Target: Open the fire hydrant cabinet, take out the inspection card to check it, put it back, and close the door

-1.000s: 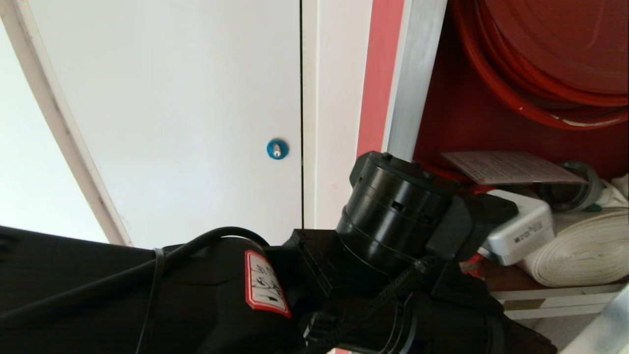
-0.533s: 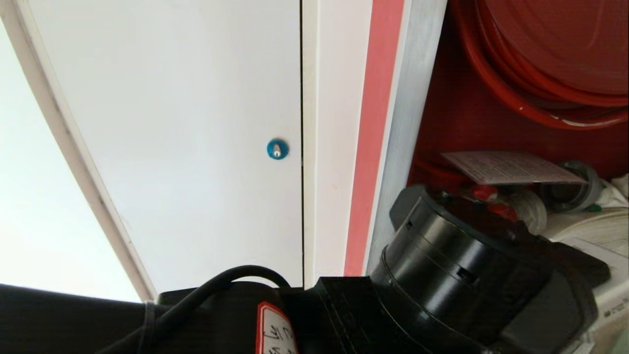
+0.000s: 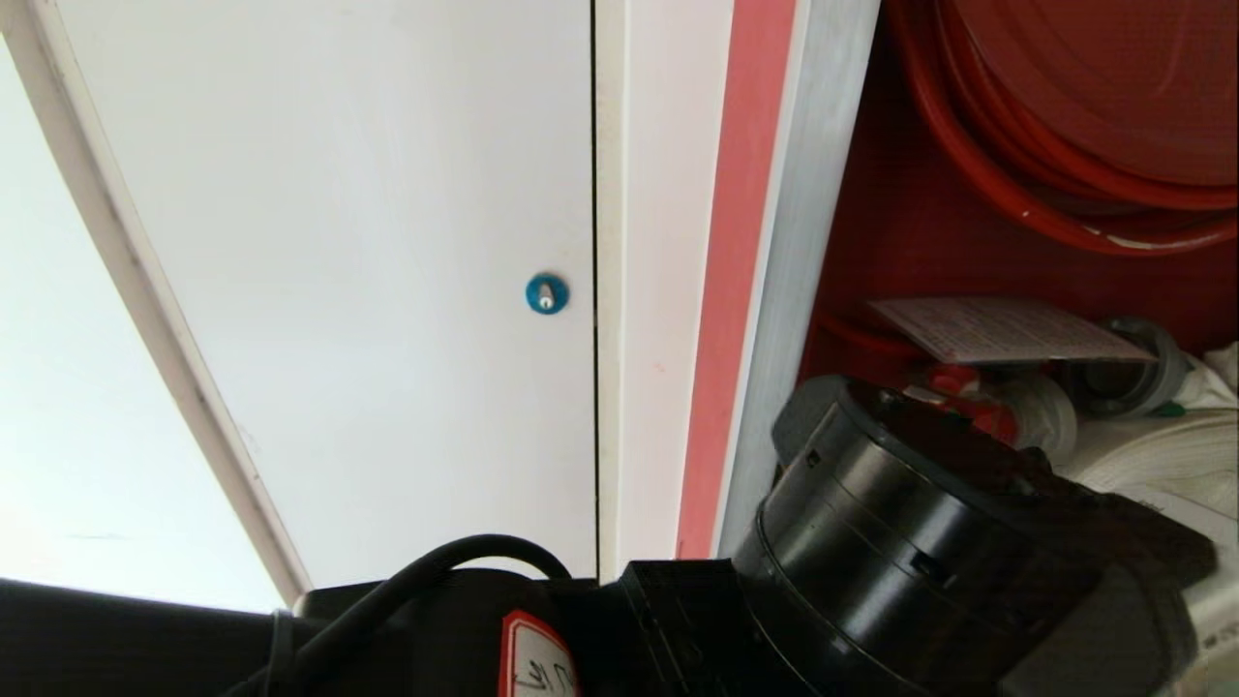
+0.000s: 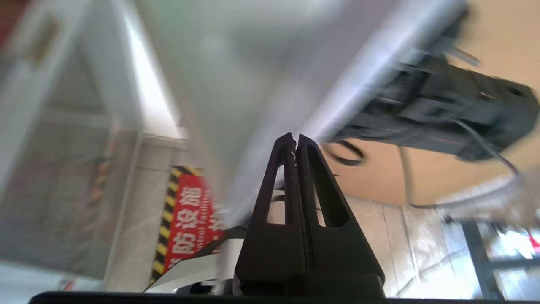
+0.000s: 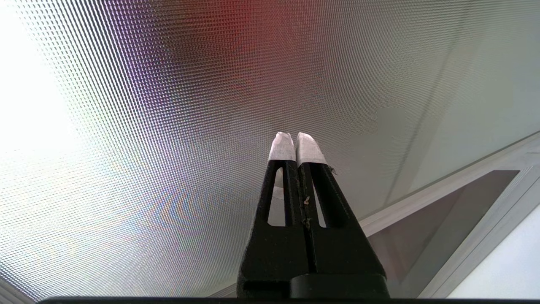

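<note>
Since a second ago: left arm (image 3: 900,561) shifted from the lower middle of the head view to the lower right, now low in front of the opening of the fire hydrant cabinet (image 3: 871,242) and its pale boxy wrist camera, moved along with it, still partly in view at the right edge. No shift of the background, so no move of the camera. Left wrist view streaked with motion.

Cabinet open, red interior exposed; hose reel (image 3: 1094,97) at upper right, rolled white hose (image 3: 1162,455) at the right edge. Inspection card (image 3: 1007,329) in the same place as before: right of centre, lying flat on top of the red valve (image 3: 958,378), just above the arm's black joint, not touched by anything visible. Likely meaning: opening done, reach for the card under way, card not yet taken. Door not surely identifiable in any view.

Left gripper (image 4: 295,141): fingers pressed together, nothing between them; needs to part before any grip on the card. Right gripper (image 5: 295,139): white-taped tips closed on each other, empty, parked before a dotted translucent pane.

Writing: on a red sign (image 4: 190,219) with a yellow-and-black striped edge, lower left of the left wrist view, white Chinese characters "防设施" and part of an English line, seemingly "…ontrol Faciliti…". On the arm, a red-bordered white label (image 3: 532,663) with handwriting, not legible. Card print too fine to read. At left, plain white panel (image 3: 339,242) with blue round lock (image 3: 546,293), unmarked.
</note>
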